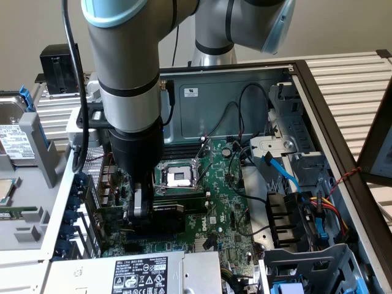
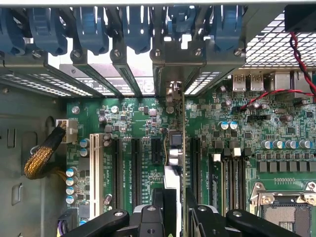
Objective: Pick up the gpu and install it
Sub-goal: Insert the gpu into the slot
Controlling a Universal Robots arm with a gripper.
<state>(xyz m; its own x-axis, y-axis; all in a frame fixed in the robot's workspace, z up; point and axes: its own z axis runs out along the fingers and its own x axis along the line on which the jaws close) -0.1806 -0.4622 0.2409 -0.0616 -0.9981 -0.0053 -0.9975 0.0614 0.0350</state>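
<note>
The gpu (image 1: 166, 213) stands on edge low over the green motherboard (image 1: 228, 202) inside the open computer case, at the exterior view's left of the CPU socket. My gripper (image 1: 142, 211) is shut on it from above. In the wrist view the gpu (image 2: 174, 148) appears edge-on as a thin card between the black fingers (image 2: 159, 200). It runs along the expansion slots, and its silver bracket (image 2: 173, 94) reaches the case's rear slot openings. My gripper (image 2: 174, 196) clamps the card from both sides. Whether the card's edge is seated in a slot I cannot tell.
The CPU socket (image 1: 177, 177) lies just beside the arm, with a power supply (image 1: 141, 272) in front. Blue cables (image 1: 282, 171) and drive cages fill the exterior view's right. Blue slot latches (image 2: 94, 29), a white slot (image 2: 95, 168) and red-black wires (image 2: 296, 54) surround the card.
</note>
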